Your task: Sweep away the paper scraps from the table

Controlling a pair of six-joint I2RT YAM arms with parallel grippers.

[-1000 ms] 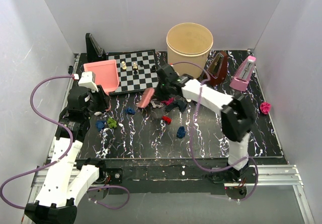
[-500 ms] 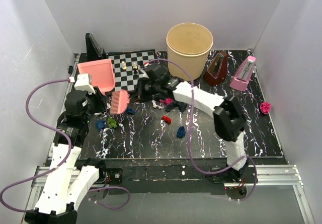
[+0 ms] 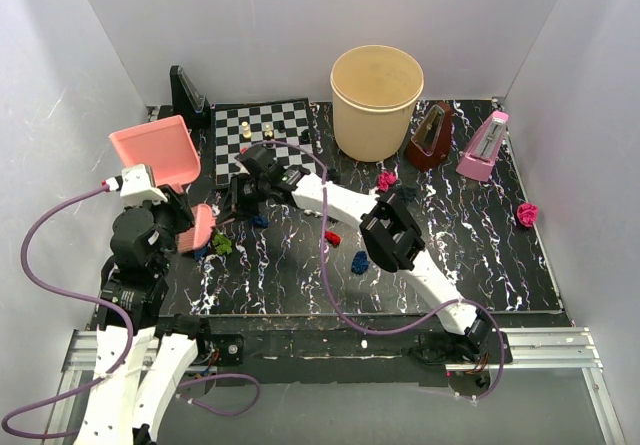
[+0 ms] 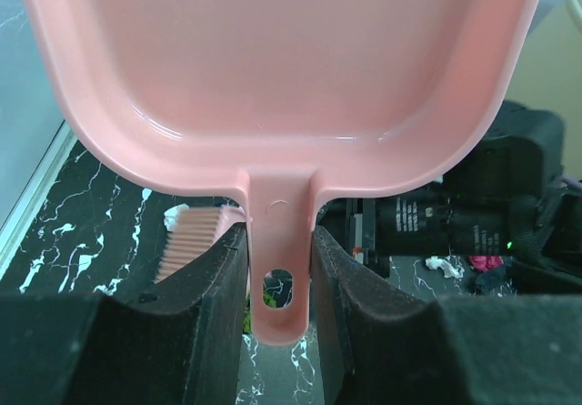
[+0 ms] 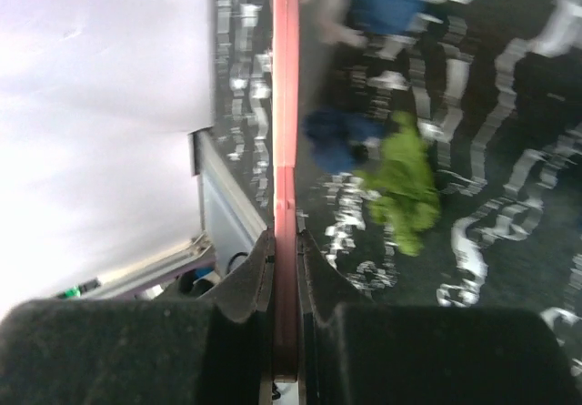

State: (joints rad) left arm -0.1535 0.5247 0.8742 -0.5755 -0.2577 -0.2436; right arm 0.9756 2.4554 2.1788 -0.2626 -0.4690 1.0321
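Over the bench (image 3: 480, 255) in the top view, my right arm has swung far across to the left in the last second. It has carried the pink brush (image 3: 197, 227) from mid-bench to just beside the left arm. The right claw (image 3: 236, 201) is closed on the brush handle. The left claw (image 3: 168, 195) has lifted the pink dustpan (image 3: 155, 150) from beside the chessboard (image 3: 262, 137) and holds it raised and tilted. The paper scraps (image 3: 360, 262) have not shifted. A green scrap (image 3: 221, 245) and a dark blue one lie just by the brush head. The red scrap (image 3: 332, 237) and another blue one sit mid-bench, and a magenta scrap (image 3: 527, 213) lies far to the right. I judge nothing is collected yet, and the pan must come down to the bench first.

In the left wrist view, the claw's fingers (image 4: 209, 314) clamp both sides of the dustpan's handle. The pan fills the upper half of the frame, and the bench shows below it. Only a corner of the brush shows beneath it.

In the right wrist view, the brush appears edge-on, a thin pink strip pinched between the fingers. The green scrap and a blue one lie just beside it, blurred. I cannot tell whether the bristles touch them.
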